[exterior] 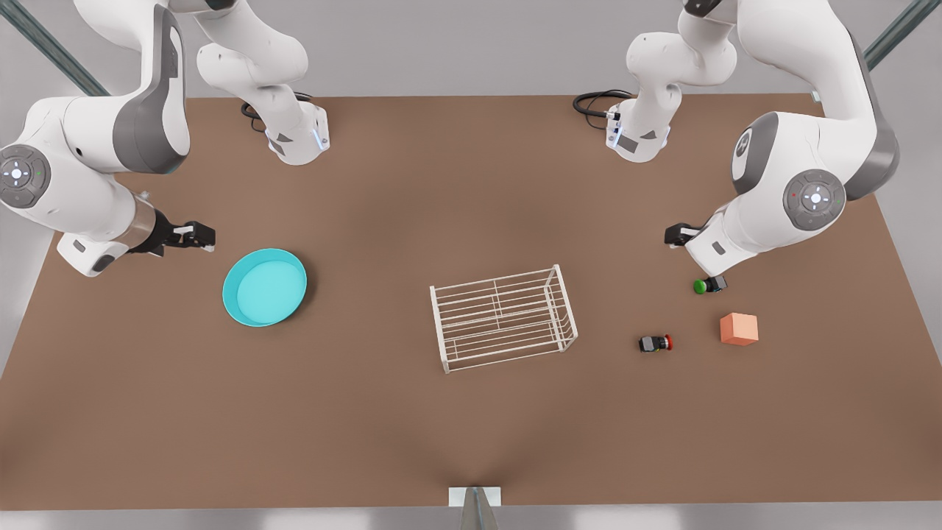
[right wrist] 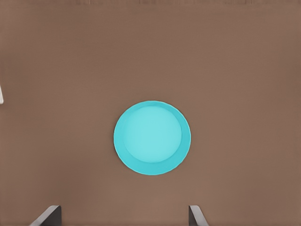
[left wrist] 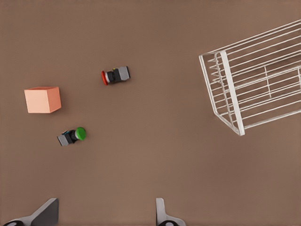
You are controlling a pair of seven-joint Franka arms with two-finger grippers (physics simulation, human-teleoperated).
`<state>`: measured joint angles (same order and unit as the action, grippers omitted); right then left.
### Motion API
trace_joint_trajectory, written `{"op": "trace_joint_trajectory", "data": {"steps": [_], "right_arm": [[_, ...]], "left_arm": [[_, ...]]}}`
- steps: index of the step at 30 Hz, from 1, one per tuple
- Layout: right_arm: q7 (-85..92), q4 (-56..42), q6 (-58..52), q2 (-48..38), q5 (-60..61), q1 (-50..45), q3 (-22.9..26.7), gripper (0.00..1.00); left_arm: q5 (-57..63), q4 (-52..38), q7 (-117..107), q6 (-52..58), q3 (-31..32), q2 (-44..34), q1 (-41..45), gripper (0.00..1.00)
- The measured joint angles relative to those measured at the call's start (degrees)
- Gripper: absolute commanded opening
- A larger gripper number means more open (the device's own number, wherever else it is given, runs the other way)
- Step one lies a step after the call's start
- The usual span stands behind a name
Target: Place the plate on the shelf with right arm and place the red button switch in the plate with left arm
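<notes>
Round shallow turquoise plate (exterior: 264, 287) lies flat on brown worktop (exterior: 471, 427), well apart from white wire shelf (exterior: 503, 318) w/ right gripper (right wrist: 124, 217) above it, fingers spread; looks stiff, light, prob slippery, so pinch the rim. Tiny red-capped black button switch (exterior: 656, 343) lies on its side beside shelf's other end; left gripper (left wrist: 106, 214) hovers near, fingers spread

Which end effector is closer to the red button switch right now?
Left. The left end effector hangs just beyond the red button switch; the right end effector is past the shelf, beside the plate.
</notes>
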<state>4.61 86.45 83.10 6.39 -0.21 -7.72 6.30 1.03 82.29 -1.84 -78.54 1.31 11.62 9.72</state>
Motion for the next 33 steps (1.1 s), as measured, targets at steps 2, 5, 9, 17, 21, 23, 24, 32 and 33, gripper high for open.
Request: {"op": "trace_joint_trajectory", "data": {"steps": [2,5,9,17,21,23,24,32,33], "right_arm": [[0.28,0.02,0.04,0.11,0.03,0.08,0.05,1.0],[1.51,0.87,0.21,2.97,0.33,2.66,0.08,1.0],[3.7,3.73,3.68,9.24,3.23,10.28,0.13,1.0],[12.38,17.88,22.75,13.73,10.11,13.03,0.11,1.0],[19.17,24.11,31.95,13.76,11.04,13.62,0.24,1.0],[22.27,27.13,36.15,13.79,11.19,14.22,0.22,1.0],[23.69,28.55,38.07,13.8,11.28,14.61,0.21,1.0],[32.6,34.95,49.04,14.25,13.3,16.21,0.12,1.0],[33.46,35.47,49.89,14.28,13.79,16.23,0.12,1.0]], "left_arm": [[0.01,0.11,-0.06,-0.19,0.0,0.13,-0.05,1.0],[0.09,1.71,-0.69,-2.5,-0.02,2.33,0.33,1.0],[0.2,1.89,-1.56,-5.05,-0.03,2.93,0.62,1.0],[0.25,1.72,-2.79,-6.66,-0.14,2.81,0.62,1.0],[0.25,1.72,-3.21,-6.88,-0.5,2.85,0.64,1.0],[0.25,1.75,-3.4,-6.94,-0.59,2.92,0.63,1.0],[0.26,1.75,-3.49,-6.96,-0.6,2.93,0.63,1.0],[0.32,1.84,-4.01,-6.65,-0.94,2.96,0.88,1.0],[0.33,1.85,-4.06,-6.6,-0.95,3.0,0.92,1.0]]}}
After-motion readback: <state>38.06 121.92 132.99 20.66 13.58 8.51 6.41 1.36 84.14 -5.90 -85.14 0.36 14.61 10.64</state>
